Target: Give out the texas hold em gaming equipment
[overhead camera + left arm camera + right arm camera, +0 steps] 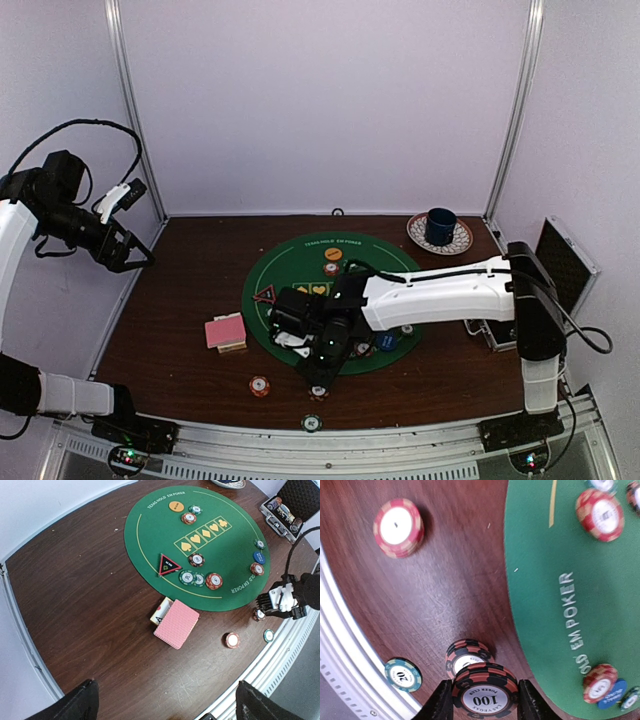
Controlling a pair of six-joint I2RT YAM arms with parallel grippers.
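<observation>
Top: overhead from behind; left wrist: high; right wrist: close; shared: mat (pixel 287 262).

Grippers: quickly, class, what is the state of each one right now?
Left gripper: open, holding nothing.
Right gripper: closed on a red-black 100 chip.

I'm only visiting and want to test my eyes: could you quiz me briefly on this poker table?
1. True or false: the cards lie on the green mat.
2. Which number is on the chip between the right fingers? A 20, B 100, C 500.
3. Which fingers hold nothing: ____?
Key: 1 false, they lie on the table beside it; 2 B; 3 left fingers.
</observation>
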